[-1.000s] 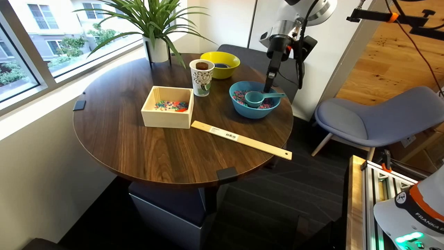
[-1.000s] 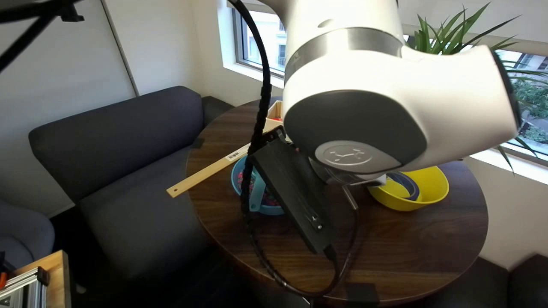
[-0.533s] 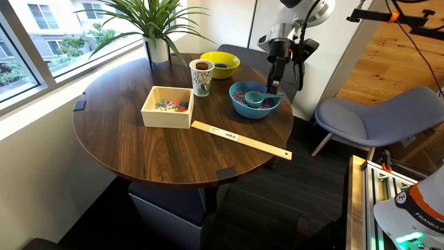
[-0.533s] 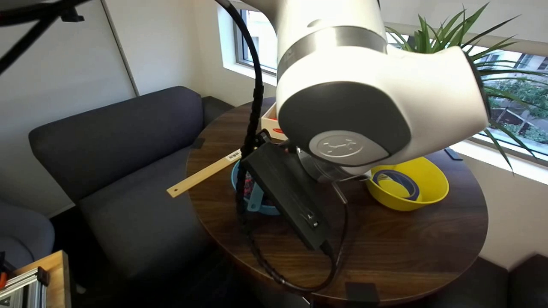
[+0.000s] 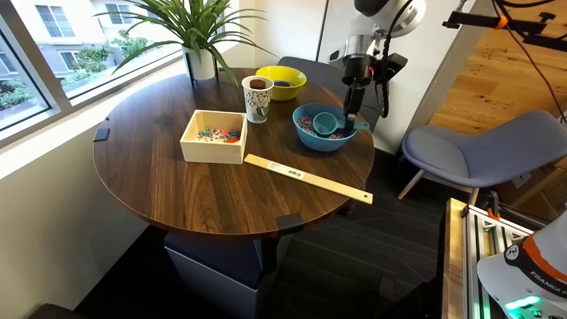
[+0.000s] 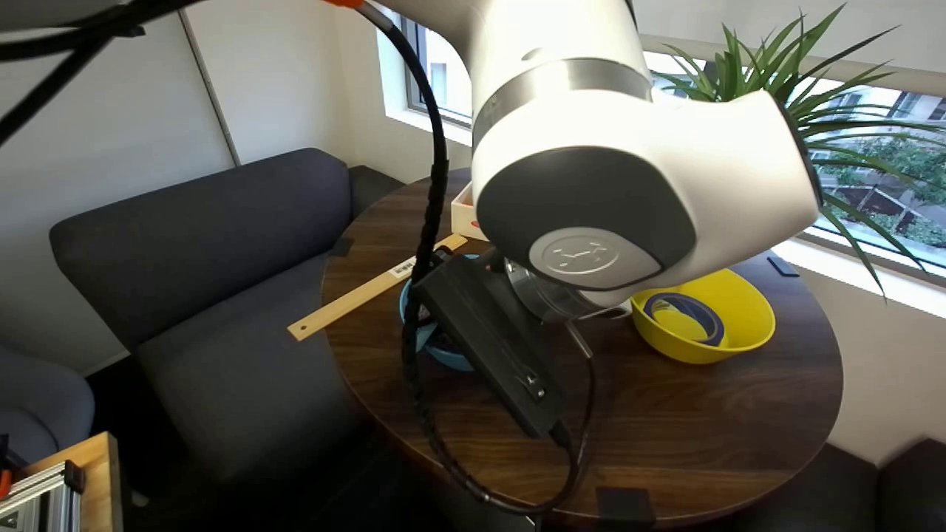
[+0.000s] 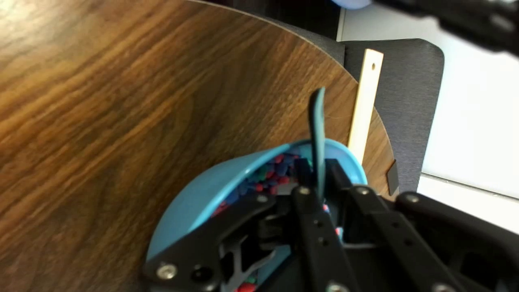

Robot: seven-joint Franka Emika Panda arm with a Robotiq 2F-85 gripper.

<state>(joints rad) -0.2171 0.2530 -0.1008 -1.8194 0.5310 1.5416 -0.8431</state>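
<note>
A teal scoop (image 5: 325, 123) lies tilted in a blue bowl (image 5: 321, 143), its round cup over the colourful beads (image 5: 306, 123) and its handle reaching past the rim. My gripper (image 7: 318, 168) is shut on that handle, which stands edge-on between the two fingers in the wrist view; the handle's free end (image 7: 319, 109) sticks out beyond the fingertips. The cup of the scoop is hidden behind the gripper there. In an exterior view the arm covers most of the blue bowl (image 6: 451, 360) and the grip itself.
A wooden box (image 5: 212, 152) with some beads, a patterned paper cup (image 5: 258, 106) and a yellow bowl (image 5: 283, 93) holding a tape roll (image 6: 708, 325) share the round table. A wooden ruler (image 5: 310, 178) lies in front of the blue bowl, overhanging the edge. A potted plant (image 5: 201, 64) stands behind.
My gripper has come down over the scoop's handle and its fingers have closed on it. The scoop has turned slightly in the bowl, its cup a little higher and its handle end lower.
</note>
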